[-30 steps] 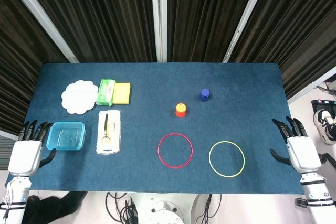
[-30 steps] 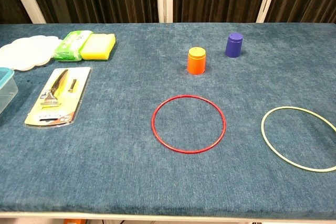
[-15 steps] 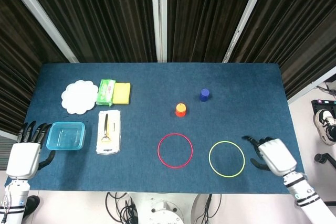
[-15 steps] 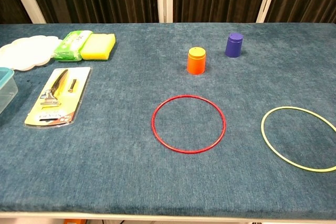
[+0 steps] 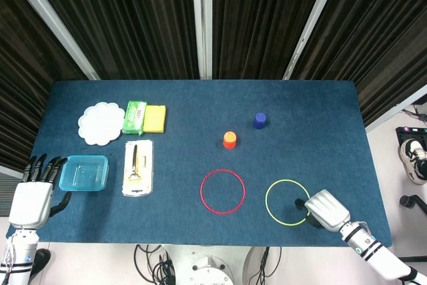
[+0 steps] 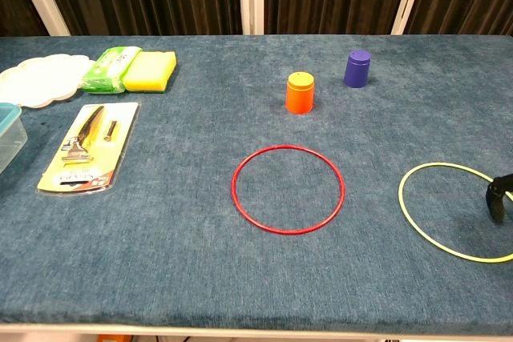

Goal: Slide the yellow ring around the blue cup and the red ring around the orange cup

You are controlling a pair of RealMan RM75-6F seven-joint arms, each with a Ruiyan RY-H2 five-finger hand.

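The yellow ring (image 5: 267,201) (image 6: 403,206) lies flat near the table's front right. The red ring (image 5: 202,191) (image 6: 234,186) lies to its left. Behind the red ring stands the orange cup (image 5: 229,139) (image 6: 300,92), upside down. The blue cup (image 5: 260,120) (image 6: 357,68) stands farther back and to the right. My right hand (image 5: 325,209) hangs over the yellow ring's right side, its dark fingertips (image 6: 497,195) pointing down inside the ring and holding nothing. Whether they touch the ring or cloth is unclear. My left hand (image 5: 32,196) waits off the table's left front corner with fingers spread.
On the left of the blue cloth sit a white plate (image 5: 101,123), a green packet (image 5: 135,117), a yellow sponge (image 5: 155,118), a packaged razor (image 5: 138,167) and a clear blue container (image 5: 84,173). The table's front edge runs just in front of my right hand.
My right hand has moved left from the table's right edge to over the cloth, and its fingertips now reach inside the yellow ring. Rings, cups and left hand have stayed put.
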